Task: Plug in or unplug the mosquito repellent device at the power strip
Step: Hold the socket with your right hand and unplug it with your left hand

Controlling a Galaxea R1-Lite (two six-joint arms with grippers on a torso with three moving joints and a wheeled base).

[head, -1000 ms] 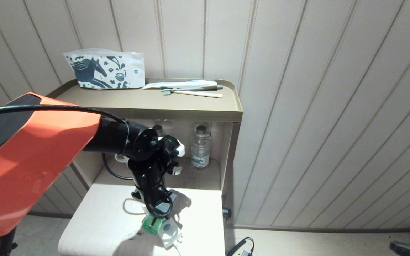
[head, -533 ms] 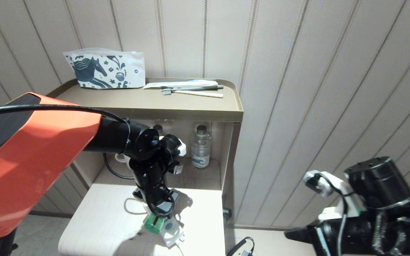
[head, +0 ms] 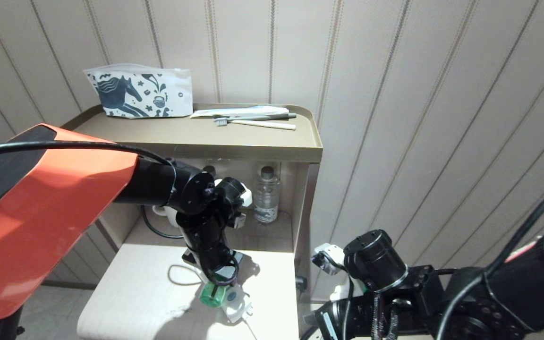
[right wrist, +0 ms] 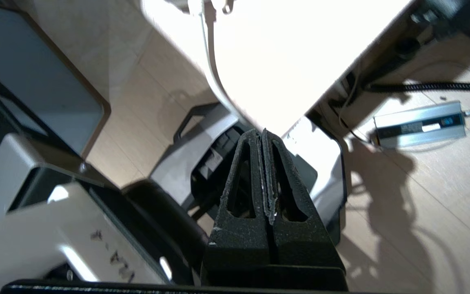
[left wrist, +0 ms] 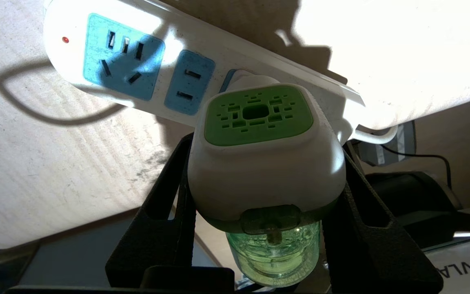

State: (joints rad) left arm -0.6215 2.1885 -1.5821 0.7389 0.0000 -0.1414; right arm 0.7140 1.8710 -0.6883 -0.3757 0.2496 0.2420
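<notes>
The table [head: 135, 288] carries the power strip [left wrist: 108, 61] at its front edge. My left tool [left wrist: 265, 196] grips the mosquito repellent device [left wrist: 259, 163] at the strip's cord-end socket. My right tool [right wrist: 264, 163], closed and empty, is beside the table. Step: seating or extraction; next needs a straight pull or push.

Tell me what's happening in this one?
The left claw is closed on the mosquito repellent device, holding it at the power strip on the pale table. The device sits against the strip's end socket; whether its plug is fully in cannot be seen. The right claw is shut and empty, off the table's edge.
</notes>
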